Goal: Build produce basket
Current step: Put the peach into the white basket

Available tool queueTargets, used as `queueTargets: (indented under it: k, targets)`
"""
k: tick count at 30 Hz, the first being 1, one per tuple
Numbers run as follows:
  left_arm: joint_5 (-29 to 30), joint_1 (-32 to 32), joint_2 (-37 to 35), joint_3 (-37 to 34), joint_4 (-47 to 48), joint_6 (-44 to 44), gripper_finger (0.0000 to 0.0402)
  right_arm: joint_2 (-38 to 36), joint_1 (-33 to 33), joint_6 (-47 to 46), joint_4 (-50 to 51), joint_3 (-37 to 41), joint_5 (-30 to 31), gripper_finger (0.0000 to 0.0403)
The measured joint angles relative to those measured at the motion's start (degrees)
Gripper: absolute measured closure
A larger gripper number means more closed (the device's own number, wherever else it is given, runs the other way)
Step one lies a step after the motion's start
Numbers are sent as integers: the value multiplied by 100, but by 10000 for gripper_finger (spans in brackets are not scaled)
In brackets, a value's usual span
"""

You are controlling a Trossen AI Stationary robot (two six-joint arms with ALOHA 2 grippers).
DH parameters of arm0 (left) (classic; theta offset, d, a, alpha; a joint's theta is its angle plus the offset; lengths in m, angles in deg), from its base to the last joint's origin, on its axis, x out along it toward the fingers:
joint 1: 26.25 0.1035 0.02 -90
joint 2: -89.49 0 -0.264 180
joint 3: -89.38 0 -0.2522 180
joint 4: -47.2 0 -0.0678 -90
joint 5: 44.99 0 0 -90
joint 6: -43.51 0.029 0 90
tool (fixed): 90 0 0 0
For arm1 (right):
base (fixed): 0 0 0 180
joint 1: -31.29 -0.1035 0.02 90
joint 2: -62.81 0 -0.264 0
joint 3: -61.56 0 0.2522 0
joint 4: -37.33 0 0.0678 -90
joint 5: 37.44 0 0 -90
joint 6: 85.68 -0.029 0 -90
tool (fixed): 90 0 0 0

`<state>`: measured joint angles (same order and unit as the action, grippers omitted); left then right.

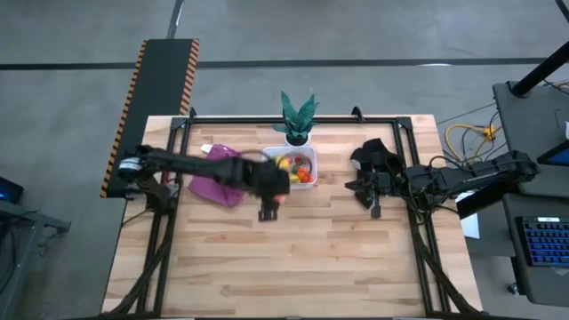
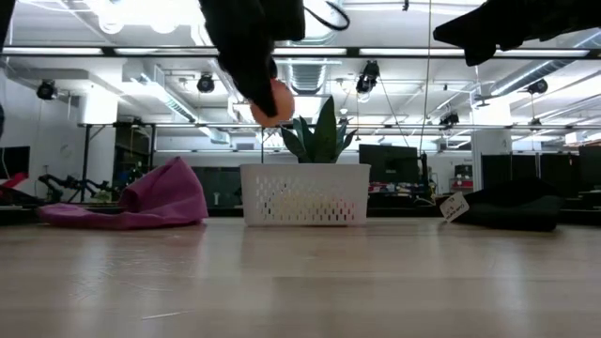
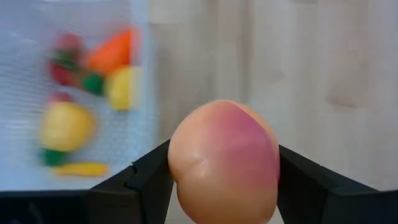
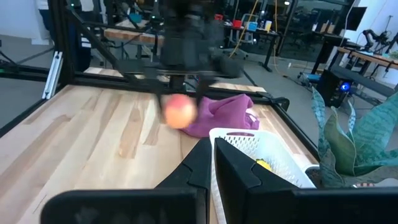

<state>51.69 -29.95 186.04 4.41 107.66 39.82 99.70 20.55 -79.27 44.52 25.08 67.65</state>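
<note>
The white mesh basket (image 1: 300,169) stands on the table in front of the potted plant and also shows in the low view (image 2: 305,193). It holds lemons (image 3: 65,126), a carrot (image 3: 112,53) and red berries (image 3: 62,71). My left gripper (image 1: 271,188) holds the peach-pink fruit (image 2: 270,99), high above the table beside the basket's near left corner. My right gripper (image 4: 211,163) hangs shut and empty to the right of the basket, near the black cloth (image 1: 373,156). My left gripper pinches the peach-pink fruit by two opposite sides (image 3: 177,165) between its two fingers. The fingers come from above and point down. The fruit is lifted clear, higher than the basket's rim, and bulges out past the fingertips (image 3: 143,177).
A crumpled purple cloth (image 1: 218,178) lies left of the basket, under my left arm. The green potted plant (image 1: 298,116) stands behind the basket at the far edge. A black metal frame (image 1: 293,118) runs round the table's edges. Bare wood lies toward the near edge.
</note>
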Motion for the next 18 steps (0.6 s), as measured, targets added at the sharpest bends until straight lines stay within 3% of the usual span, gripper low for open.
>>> queueTargets:
  k: [8, 18]
  targets:
    - [-33, 1172, 107, -9, -249, 732, 192, 2, 0, 7, 1, 0, 0, 390]
    - [-163, 1772, 432, -17, -273, 1054, 191, 2, 0, 22, 10, 0, 0, 390]
